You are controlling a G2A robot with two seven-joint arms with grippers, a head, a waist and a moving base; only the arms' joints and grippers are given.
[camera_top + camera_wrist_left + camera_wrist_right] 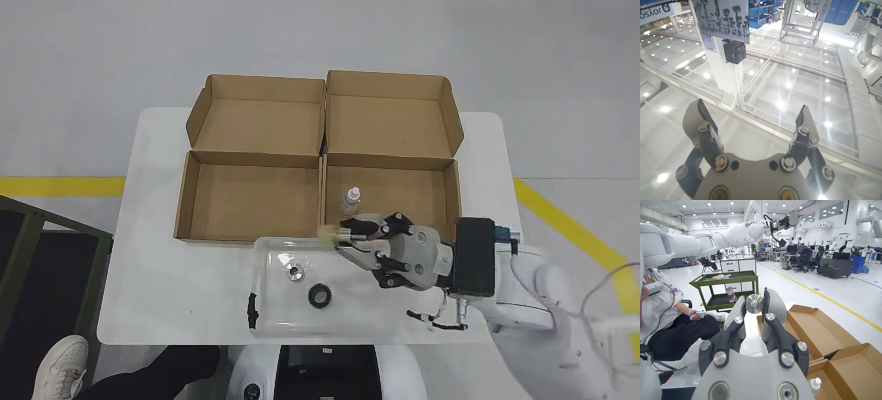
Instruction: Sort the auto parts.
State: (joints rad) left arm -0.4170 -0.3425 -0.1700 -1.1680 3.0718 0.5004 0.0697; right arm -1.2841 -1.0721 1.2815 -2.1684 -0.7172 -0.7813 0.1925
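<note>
My right gripper [754, 303] is shut on a round silver metal part [754, 304], held between its pads. In the top view the right gripper [345, 238] hangs over the far edge of the clear tray [270, 305], at the near rim of the right cardboard box [405, 195]. In the tray lie a small silver part [294, 270] and a black ring [320, 295]. A small white bottle [350, 198] stands in the right box, close to the divider. The left box [248, 200] holds nothing. My left gripper [752, 106] is open and points up at the ceiling.
Both boxes have their lids [390, 100] folded back toward the far table edge. The white table [150, 250] has bare room to the left of the boxes and the tray. A green cart [723, 283] stands off the table's left side.
</note>
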